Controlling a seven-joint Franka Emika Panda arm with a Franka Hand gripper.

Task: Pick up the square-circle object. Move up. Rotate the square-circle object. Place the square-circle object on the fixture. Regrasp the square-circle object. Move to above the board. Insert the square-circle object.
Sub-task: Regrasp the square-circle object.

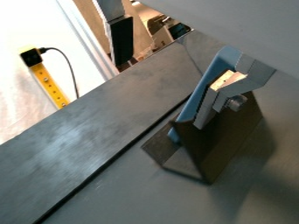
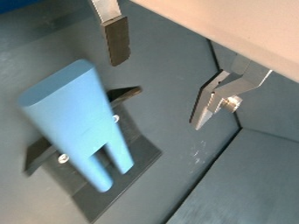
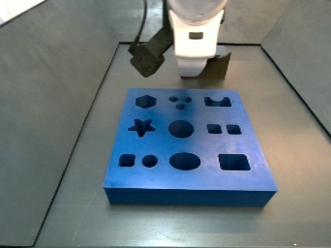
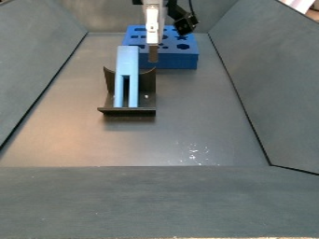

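**Peg parked on the fixture, regrasp is where this could go sideways**

In a side view the square-circle object (image 4: 127,77) stands upright on the fixture (image 4: 129,101), out on the bare middle of the floor, with the board (image 4: 163,49) well behind it toward the far wall. The gripper (image 4: 151,47) sits just beside the peg's top on its right, fingers spread apart with nothing between them. In a wrist view one finger (image 2: 114,33) and the other (image 2: 219,98) are both clear of the peg (image 2: 79,118).

What worries me:

- The peg only leans in that notch. If one pad touches first on the way in, I'd guess it tips or slides off the bracket.
- Grab it too high or skewed and it'll be crooked over the board (image 3: 188,140), so it jams on the hole edge.
- Closing while too low could clip the fixture itself.
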